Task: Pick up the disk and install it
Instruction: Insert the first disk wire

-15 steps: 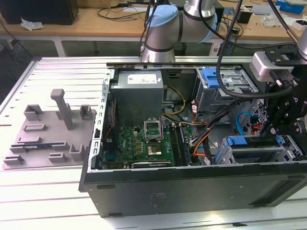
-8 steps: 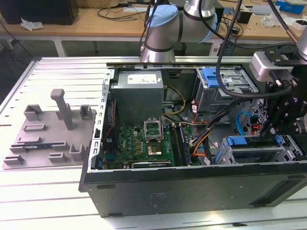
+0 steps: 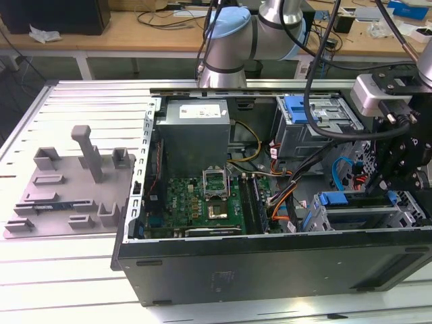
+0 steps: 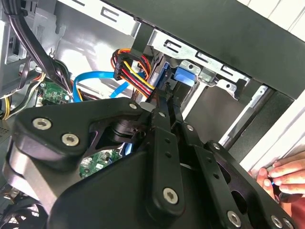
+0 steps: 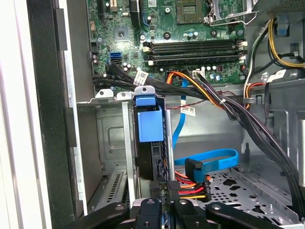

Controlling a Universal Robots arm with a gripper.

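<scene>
Inserting step judged in hand: gripper [image 5: 160,187] is set at the edge of the disk [image 5: 149,125]; whether it is clamped cannot be told. Disk is stood on edge in the drive cage [image 5: 109,138] slot, cables [image 5: 190,185] just beside. Seating is judged to need a straight push along the slot. Counted: one disk, one gripper, one person's hand [image 4: 286,174] at the case [image 3: 270,270] edge.

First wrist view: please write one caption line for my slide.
Gripper at the drive bay inside the open computer case, the disk with its blue rail standing in the bay.
</scene>
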